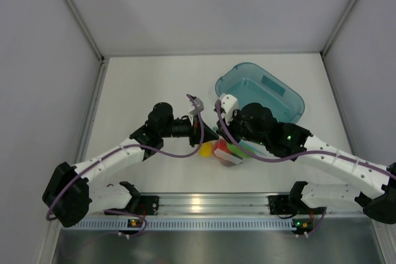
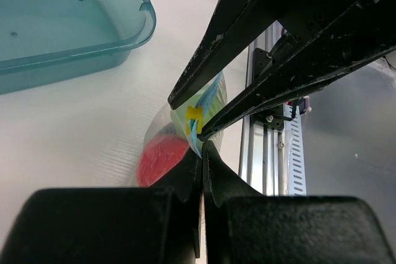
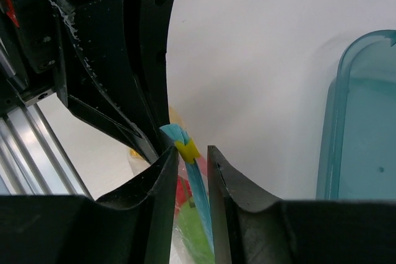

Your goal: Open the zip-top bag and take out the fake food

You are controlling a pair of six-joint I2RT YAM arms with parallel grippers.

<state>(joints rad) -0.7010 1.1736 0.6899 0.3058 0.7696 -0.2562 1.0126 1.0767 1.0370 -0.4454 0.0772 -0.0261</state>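
The zip-top bag [image 1: 224, 153] is held up above the table's front middle. Inside it show a yellow piece [image 1: 205, 150], a red piece [image 2: 159, 159] and a green piece [image 3: 201, 227]; the maroon piece is hidden. My left gripper [image 2: 202, 146] is shut on the end of the light blue zip strip [image 3: 199, 183]. My right gripper [image 3: 193, 151] is open a little, its jaws on either side of the strip at the yellow slider [image 3: 187, 149], which touches one fingertip. In the top view the left gripper [image 1: 199, 133] and right gripper [image 1: 218, 129] meet over the bag's mouth.
The teal translucent tray [image 1: 260, 91] stands at the back right, close behind the right arm; it also shows in the left wrist view [image 2: 62, 29]. The aluminium rail [image 1: 204, 202] runs along the near edge just in front of the bag.
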